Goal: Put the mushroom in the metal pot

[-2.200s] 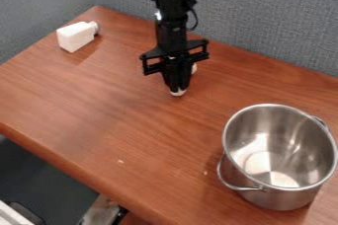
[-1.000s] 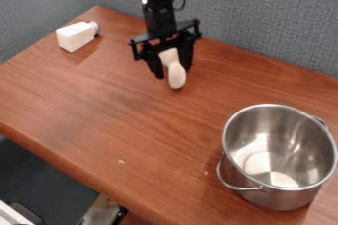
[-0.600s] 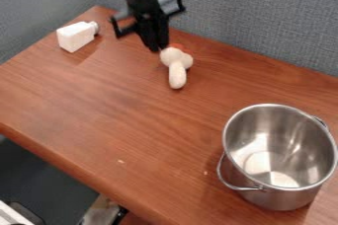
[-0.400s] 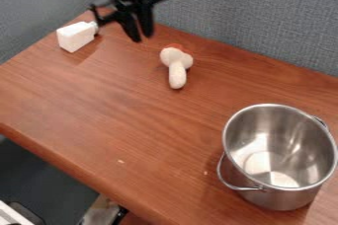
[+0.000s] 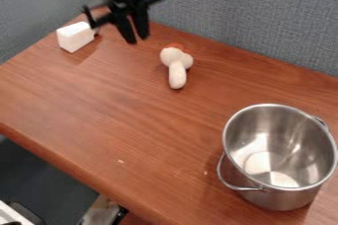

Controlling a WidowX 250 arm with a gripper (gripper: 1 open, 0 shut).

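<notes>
You see a cream mushroom (image 5: 176, 66), a shiny silver pot (image 5: 276, 156), a white block (image 5: 75, 37), and a reddish-brown wood-grain tabletop (image 5: 106, 111).

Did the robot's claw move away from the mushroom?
Yes. The gripper went up and left, away from the mushroom, toward the white block.

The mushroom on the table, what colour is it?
Cream-white with a reddish-orange top on its cap as it shows, seen in the only camera view.

One mushroom (image 5: 176, 65) is seen on one wooden table (image 5: 106, 111). One metal pot (image 5: 276, 156) is counted near the right edge, and one white block (image 5: 75, 37) at the far left corner. One gripper (image 5: 130, 32) is counted above the table.
</notes>
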